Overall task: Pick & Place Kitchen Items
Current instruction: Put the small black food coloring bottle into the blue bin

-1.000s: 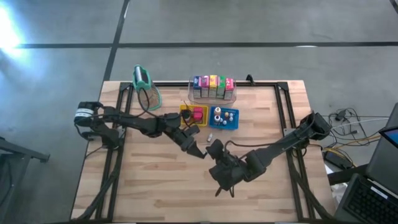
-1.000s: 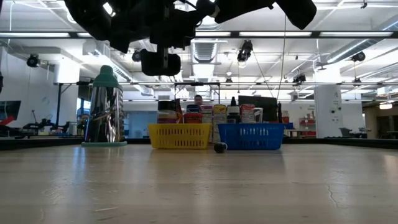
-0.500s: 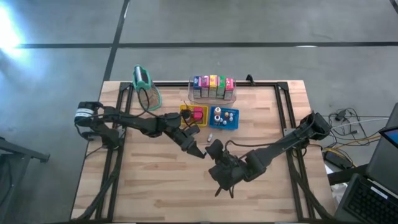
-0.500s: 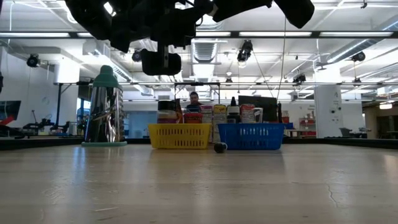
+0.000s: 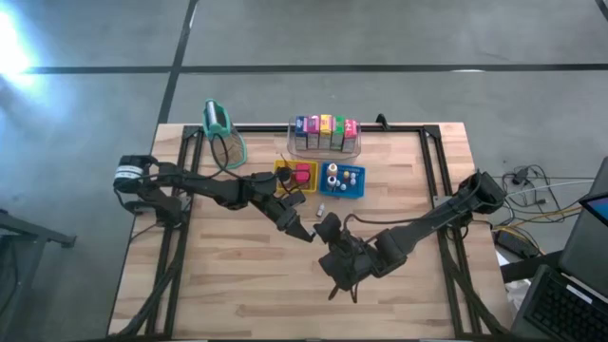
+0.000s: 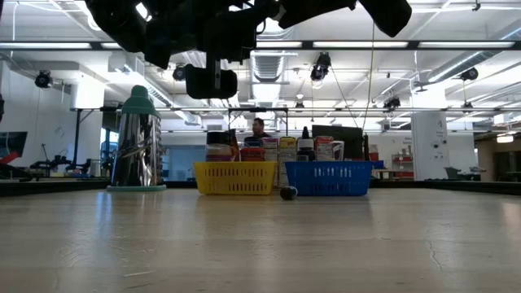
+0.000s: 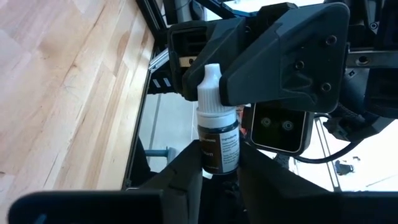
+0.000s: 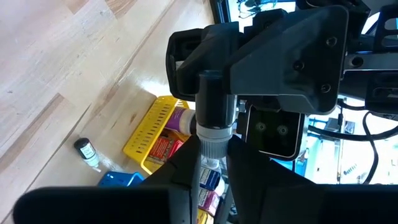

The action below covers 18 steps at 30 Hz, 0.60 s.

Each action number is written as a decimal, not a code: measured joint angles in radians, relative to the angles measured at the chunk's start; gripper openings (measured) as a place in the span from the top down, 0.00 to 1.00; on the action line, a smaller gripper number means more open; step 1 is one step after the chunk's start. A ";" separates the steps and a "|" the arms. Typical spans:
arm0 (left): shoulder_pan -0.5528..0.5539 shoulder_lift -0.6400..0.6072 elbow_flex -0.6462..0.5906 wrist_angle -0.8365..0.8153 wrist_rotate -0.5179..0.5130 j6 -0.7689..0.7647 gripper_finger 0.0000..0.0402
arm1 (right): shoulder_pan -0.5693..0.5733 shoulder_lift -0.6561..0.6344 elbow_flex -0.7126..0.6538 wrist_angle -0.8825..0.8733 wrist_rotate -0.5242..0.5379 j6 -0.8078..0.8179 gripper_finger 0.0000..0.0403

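1. A small dropper bottle (image 7: pixel 217 140) with a white cap was held in mid-air over the middle of the worktop (image 5: pixel 237 285), between the two arms.
2. The left pincer (image 7: pixel 216 163) was narrowed around the bottle's dark body, and the right pincer (image 8: pixel 211 152) was pinched narrowly on its cap end.
3. It was judged that the bottle could be dropped if one pincer were released before the other's hold was firm, as only small surfaces were gripped.
4. A pull by either arm while both were clamped could have twisted the bottle askew or loosened the cap.
5. The yellow tray (image 5: pixel 282 169) was seen to hold red and pink packets (image 5: pixel 302 175).
6. The blue tray (image 5: pixel 359 180), just beside it, was filled with small white-capped bottles (image 5: pixel 342 177).
7. The clear bin (image 5: pixel 325 147) behind them held a row of colourful cartons (image 5: pixel 325 126).
8. One more small bottle (image 5: pixel 322 209) was left on the worktop, just in front of the trays.
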 joint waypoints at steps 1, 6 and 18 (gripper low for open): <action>0.000 0.000 0.000 0.000 0.000 0.000 0.77 | 0.000 0.000 0.000 0.000 0.000 0.000 0.86; 0.000 0.000 0.000 0.000 0.000 0.001 0.78 | 0.000 0.000 0.000 0.000 0.000 0.002 0.82; 0.000 0.000 0.000 0.005 -0.001 0.063 0.77 | 0.000 -0.005 0.000 -0.044 -0.001 0.152 0.66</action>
